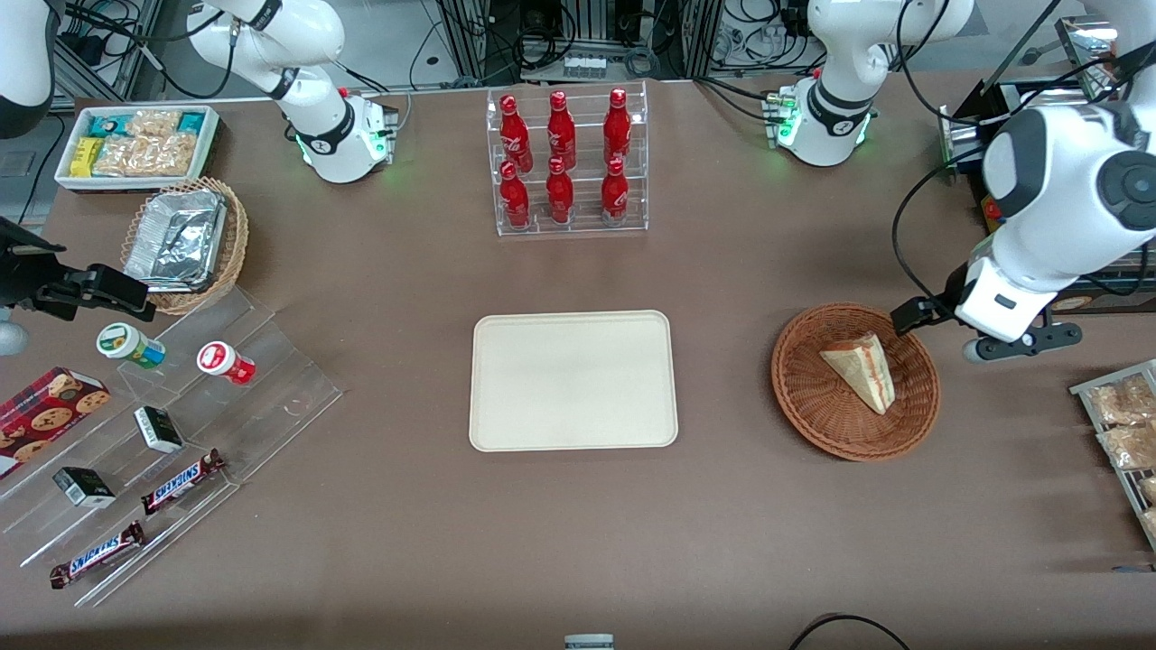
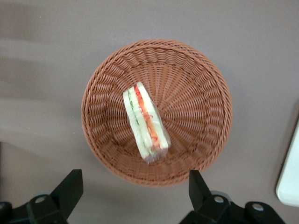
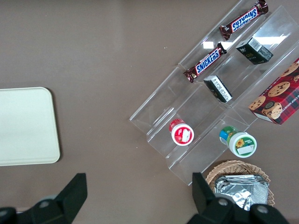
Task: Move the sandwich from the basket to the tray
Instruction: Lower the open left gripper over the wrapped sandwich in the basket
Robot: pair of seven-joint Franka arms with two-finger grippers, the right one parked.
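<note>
While the sandwich (image 1: 860, 370) lies in the reddish-brown basket (image 1: 804, 397) toward the working arm's end of the table, the front view shows the left arm's gripper (image 1: 939, 311) hanging above the basket's rim at about two o'clock from the wedge, clear of the bread. The wedge lies on its side, its red-striped cut edge facing the working arm's end, its narrow tip pointing toward five o'clock. The cream tray (image 1: 506, 424) sits bare at the table's middle, well apart from the basket, at nine o'clock from it. Farther from the camera than the tray stands a clear rack of red bottles (image 1: 564, 162). Toward the parked arm's end lie a tan wicker basket with a foil container (image 1: 185, 244), a white bin of snack packets (image 1: 135, 144), and clear steps carrying candy bars (image 1: 181, 483) and two small tubs. In the left wrist view, the gripper (image 2: 133, 186) looks straight down on the basket (image 2: 196, 93); its two dark fingers (image 2: 70, 189) stand wide apart, holding nothing, and the sandwich (image 2: 145, 123) lies near the bowl's centre with red, white and green layers showing. A corner of the tray (image 2: 290, 177) edges in beside the basket. In the right wrist view, the tray (image 3: 25, 126) lies apart from the clear steps, where a red-lidded tub (image 3: 181, 132) and a green-lidded tub (image 3: 238, 141) rest.
</note>
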